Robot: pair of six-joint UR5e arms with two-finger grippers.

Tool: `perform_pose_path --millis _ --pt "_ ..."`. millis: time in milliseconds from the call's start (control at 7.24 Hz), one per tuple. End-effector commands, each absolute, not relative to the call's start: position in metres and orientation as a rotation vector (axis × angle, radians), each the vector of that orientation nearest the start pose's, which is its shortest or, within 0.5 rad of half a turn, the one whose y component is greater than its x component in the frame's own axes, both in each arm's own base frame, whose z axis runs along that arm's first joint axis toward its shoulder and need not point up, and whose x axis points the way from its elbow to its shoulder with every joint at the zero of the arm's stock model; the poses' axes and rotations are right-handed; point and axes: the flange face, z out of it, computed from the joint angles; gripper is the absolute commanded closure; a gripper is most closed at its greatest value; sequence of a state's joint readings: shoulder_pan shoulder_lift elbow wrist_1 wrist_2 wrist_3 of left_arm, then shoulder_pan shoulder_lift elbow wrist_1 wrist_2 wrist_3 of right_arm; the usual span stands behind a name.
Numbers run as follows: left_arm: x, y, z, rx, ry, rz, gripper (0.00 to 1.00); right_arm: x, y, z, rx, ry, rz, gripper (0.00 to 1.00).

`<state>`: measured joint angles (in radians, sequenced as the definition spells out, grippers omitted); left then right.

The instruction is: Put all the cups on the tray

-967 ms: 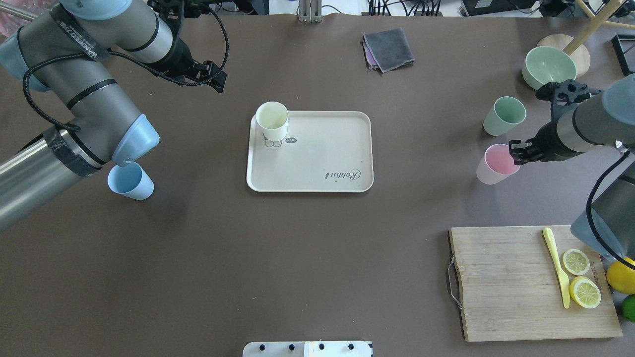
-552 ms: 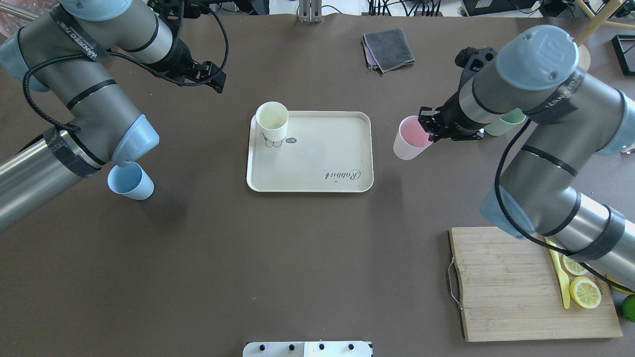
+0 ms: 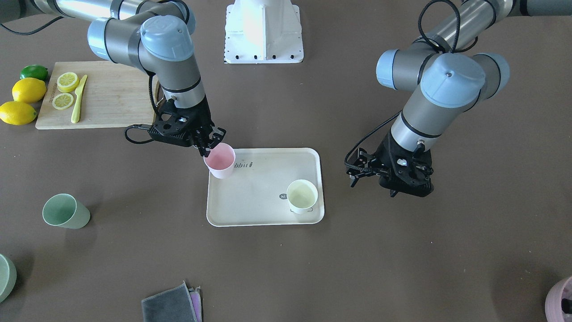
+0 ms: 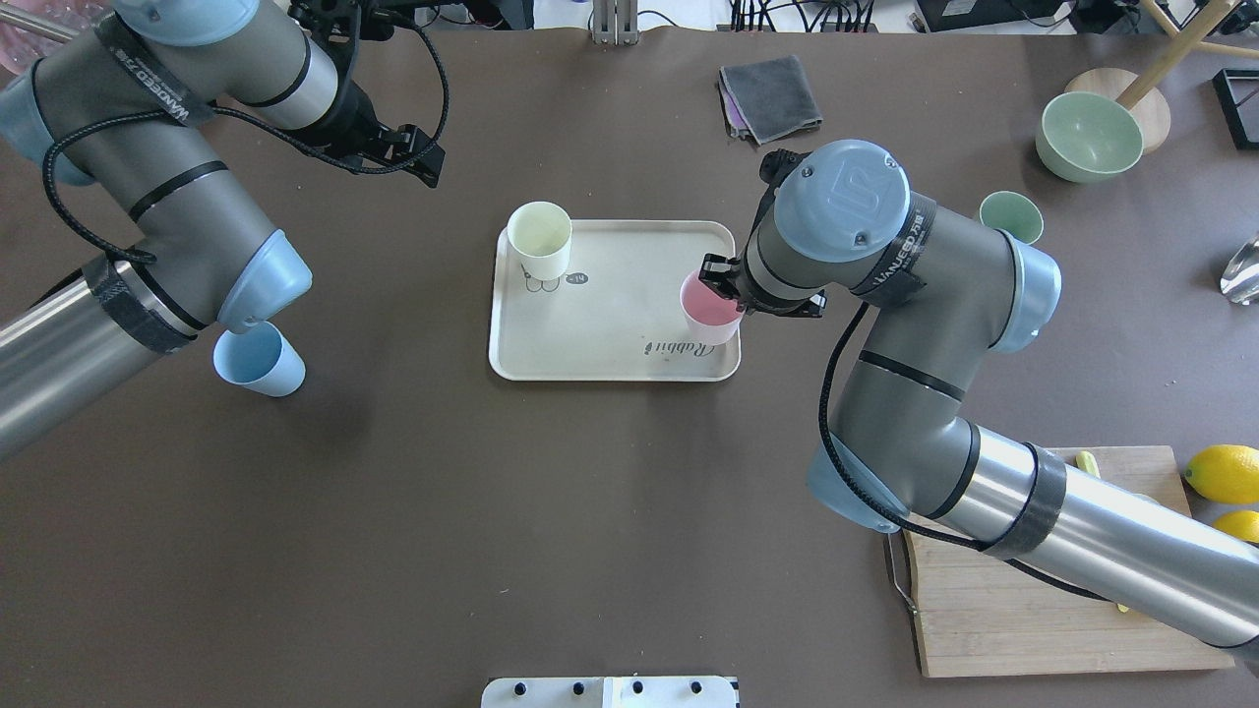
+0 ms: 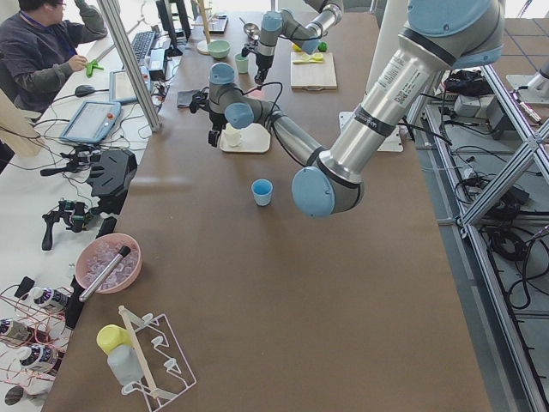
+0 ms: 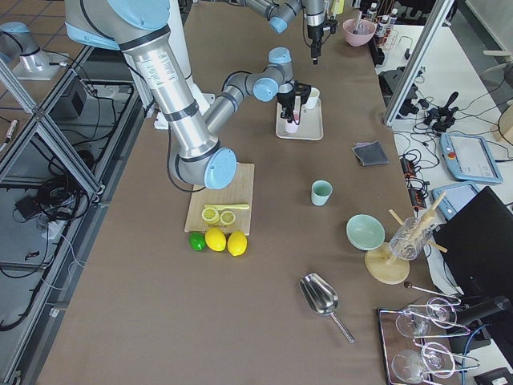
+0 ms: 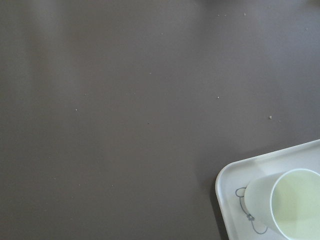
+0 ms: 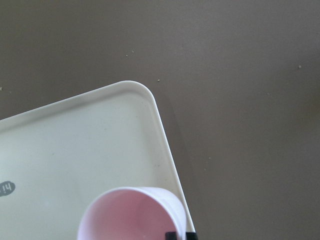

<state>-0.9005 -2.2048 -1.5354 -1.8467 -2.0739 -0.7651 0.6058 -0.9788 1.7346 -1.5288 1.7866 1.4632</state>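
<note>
My right gripper (image 4: 726, 291) is shut on the rim of the pink cup (image 4: 710, 310) and holds it over the right end of the cream tray (image 4: 610, 324), by the "Rabbit" print. I cannot tell whether the cup touches the tray. The front view shows the pink cup (image 3: 220, 160) at the tray's corner. The white cup (image 4: 540, 239) stands upright in the tray's far left corner. The blue cup (image 4: 260, 360) stands on the table at the left, partly under my left arm. The green cup (image 4: 1011, 214) stands at the right, half hidden behind my right arm. My left gripper (image 4: 423, 162) is open and empty, beyond the tray's left end.
A wooden cutting board (image 4: 984, 610) with lemon slices lies at the near right, with lemons (image 4: 1220, 472) beside it. A green bowl (image 4: 1088, 136) is at the far right. A folded grey cloth (image 4: 769, 96) lies at the back. A mauve pot (image 3: 561, 304) shows at the front view's edge.
My right arm has carried the pink cup leftward from the table's right side to over the tray's right end. The left arm has barely moved.
</note>
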Motion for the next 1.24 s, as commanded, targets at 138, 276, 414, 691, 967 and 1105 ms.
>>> perform_pose_path --millis 138,276,414,691,967,1105 --pt "0.371 -0.607 0.264 0.335 0.915 0.131 0.02 -0.481 -0.468 0.230 0.103 -0.838 0.412 0.00" --pt "0.370 -0.607 0.265 0.332 0.916 0.131 0.02 -0.463 -0.479 0.225 0.114 -0.851 0.423 0.00" --pt "0.363 -0.601 0.275 0.329 0.911 0.127 0.02 -0.440 -0.495 0.225 0.100 -0.857 0.447 0.00" --pt "0.322 -0.574 0.311 0.339 0.891 0.140 0.01 -0.367 -0.539 0.246 0.074 -0.864 0.414 0.00" --pt "0.280 -0.519 0.382 0.328 0.829 0.232 0.00 -0.271 -0.573 0.319 0.108 -0.801 0.299 0.00" --pt "0.259 -0.490 0.405 0.319 0.812 0.258 0.00 -0.224 -0.581 0.353 0.118 -0.784 0.241 0.00"
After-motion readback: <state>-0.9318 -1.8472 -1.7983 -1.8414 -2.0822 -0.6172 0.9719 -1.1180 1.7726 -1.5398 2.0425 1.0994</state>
